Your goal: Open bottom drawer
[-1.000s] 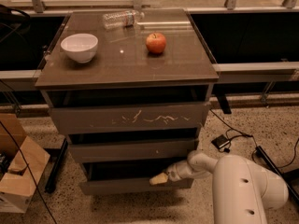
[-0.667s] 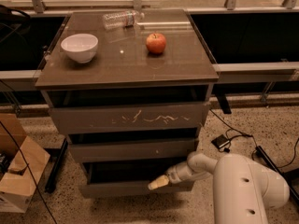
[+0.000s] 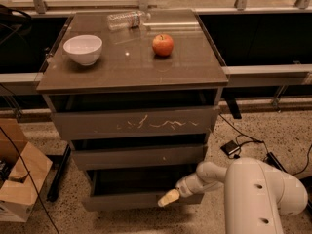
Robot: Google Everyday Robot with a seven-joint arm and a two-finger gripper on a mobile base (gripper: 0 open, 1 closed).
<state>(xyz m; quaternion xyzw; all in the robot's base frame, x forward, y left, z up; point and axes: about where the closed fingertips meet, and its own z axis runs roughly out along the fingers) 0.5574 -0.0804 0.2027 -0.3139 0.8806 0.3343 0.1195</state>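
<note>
The bottom drawer [image 3: 122,202], lowest in the desk [image 3: 131,67], stands partly pulled out. The gripper [image 3: 169,198] sits at the top edge of its front, toward the right end. Whether the gripper is open or closed cannot be told.

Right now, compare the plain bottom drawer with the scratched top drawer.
The plain grey-brown bottom drawer front is unmarked; the taller grey-brown top drawer front carries white scratches. The bottom one looks shallower and stands partly pulled out, with a dark opening behind it; the top one sits further in. The robot's hand is at the bottom front's upper edge, not the top's. Both are flat and handleless.
</note>
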